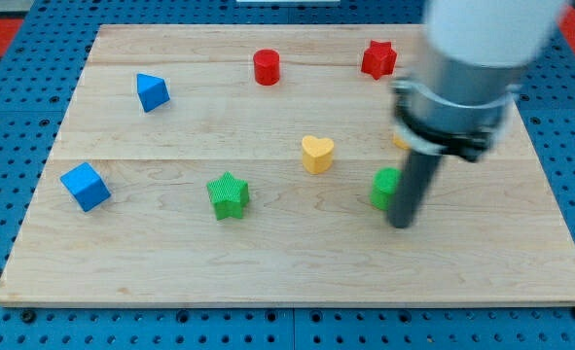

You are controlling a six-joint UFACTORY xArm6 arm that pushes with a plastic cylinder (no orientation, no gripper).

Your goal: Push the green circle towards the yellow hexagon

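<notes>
The green circle (383, 187) sits right of the board's middle, partly hidden behind my rod. My tip (401, 225) rests on the board just below and to the right of it, touching or nearly touching its edge. The yellow hexagon (400, 141) shows only as a small yellow sliver at the arm's left edge, just above the green circle; most of it is hidden by the arm.
On the wooden board (170, 262): a yellow heart (317, 154) left of the green circle, a green star (229, 195), a blue cube (85, 186), a blue triangle (152, 91), a red cylinder (267, 67), a red star (378, 59).
</notes>
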